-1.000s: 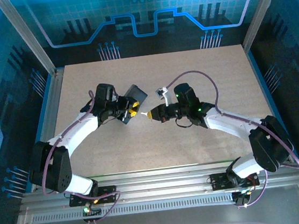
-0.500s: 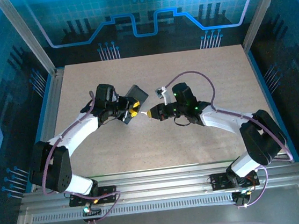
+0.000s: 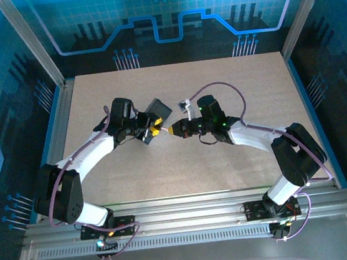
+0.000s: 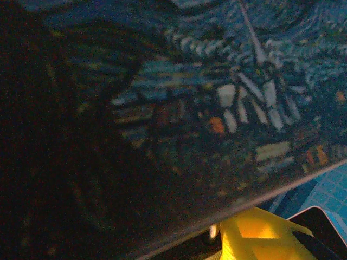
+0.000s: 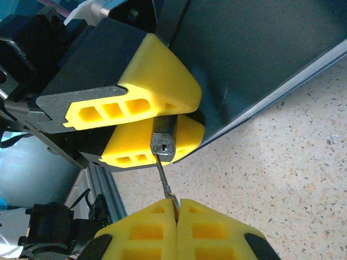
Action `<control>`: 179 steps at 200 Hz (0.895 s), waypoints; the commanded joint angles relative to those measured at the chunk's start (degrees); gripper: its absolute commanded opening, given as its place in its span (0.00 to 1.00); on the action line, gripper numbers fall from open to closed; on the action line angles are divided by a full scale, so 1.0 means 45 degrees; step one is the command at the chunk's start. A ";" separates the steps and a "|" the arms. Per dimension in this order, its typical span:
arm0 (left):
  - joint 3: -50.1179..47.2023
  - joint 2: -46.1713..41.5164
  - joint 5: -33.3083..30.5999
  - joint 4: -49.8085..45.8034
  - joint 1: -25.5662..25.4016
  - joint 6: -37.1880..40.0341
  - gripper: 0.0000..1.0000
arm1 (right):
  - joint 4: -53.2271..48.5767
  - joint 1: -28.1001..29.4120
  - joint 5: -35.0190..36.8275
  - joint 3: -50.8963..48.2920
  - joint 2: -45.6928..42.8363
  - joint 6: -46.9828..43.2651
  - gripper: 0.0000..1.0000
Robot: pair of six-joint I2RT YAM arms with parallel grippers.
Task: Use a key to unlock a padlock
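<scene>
The small grey metal padlock sits clamped between the yellow fingers of my left gripper, its keyhole face towards the right wrist camera. My right gripper is shut on the thin silvery key. The key's tip touches the padlock's lower edge just beside the keyhole, not inside it. From above, the left gripper and the right gripper meet tip to tip at mid-table. One yellow finger shows in the left wrist view.
The dark-blue starry-night tin stands tilted right behind the left gripper, its painted lid close to the left wrist camera and its dark side beside the padlock. The speckled tabletop spreads all around, framed by aluminium rails.
My right gripper has moved left with the key, closing the gap to the left gripper until the key tip reaches the padlock. The left arm has held still.
</scene>
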 commanded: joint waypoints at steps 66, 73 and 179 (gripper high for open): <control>-0.0070 -0.0751 0.0441 0.0620 0.0016 -0.0180 0.00 | 0.1048 -0.0418 -0.0433 0.0229 0.0344 0.0580 0.00; -0.0070 -0.0753 0.0448 0.0630 0.0016 -0.0192 0.00 | 0.1082 -0.0407 -0.0462 0.0192 0.0381 0.0593 0.00; -0.0129 -0.0724 0.0430 0.0843 0.0016 -0.0295 0.00 | 0.1250 0.0021 -0.0477 0.0199 0.0579 0.0614 0.00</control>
